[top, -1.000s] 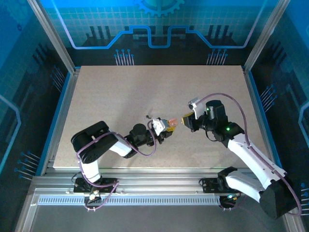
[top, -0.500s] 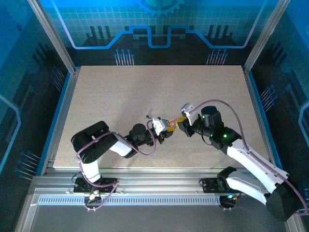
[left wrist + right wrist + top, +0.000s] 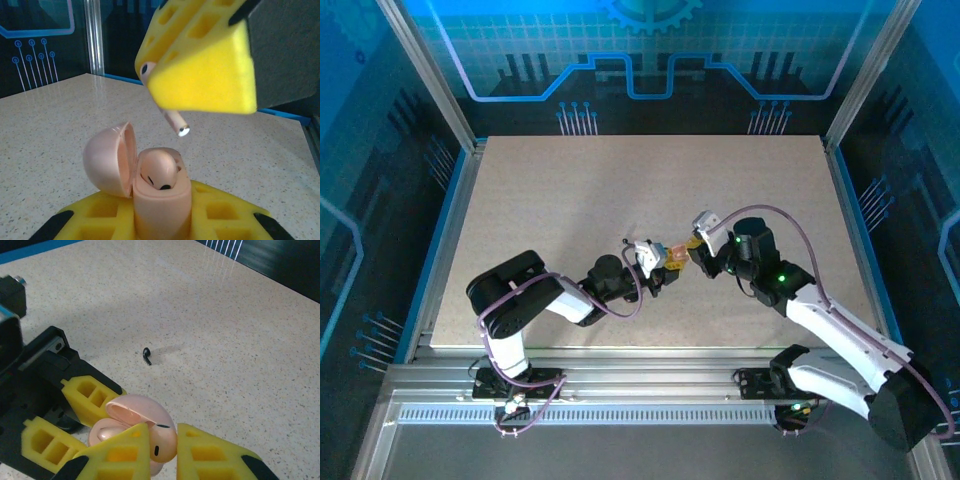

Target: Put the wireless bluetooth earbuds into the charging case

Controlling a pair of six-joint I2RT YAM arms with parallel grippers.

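Note:
My left gripper point(image 3: 160, 222) is shut on the pink charging case point(image 3: 160, 205), held upright with its lid point(image 3: 107, 160) swung open to the left. One pink earbud point(image 3: 159, 170) sits in the case. My right gripper point(image 3: 163, 452) is shut on a second pink earbud point(image 3: 165, 439), just above and in front of the case point(image 3: 132, 412). Its stem point(image 3: 176, 123) pokes down from the yellow pad point(image 3: 200, 65), a short gap above the case mouth. A black earbud point(image 3: 147, 356) lies on the table beyond. In the top view both grippers point(image 3: 660, 264) point(image 3: 696, 252) meet mid-table.
The speckled beige table point(image 3: 570, 190) stretches open behind and to both sides. The black earbud point(image 3: 624, 241) lies just behind the left gripper. Metal frame posts and blue walls point(image 3: 450, 200) bound the table edges.
My right gripper has moved left with the pink earbud, closing up to the open case. The left arm and the case have stayed put.

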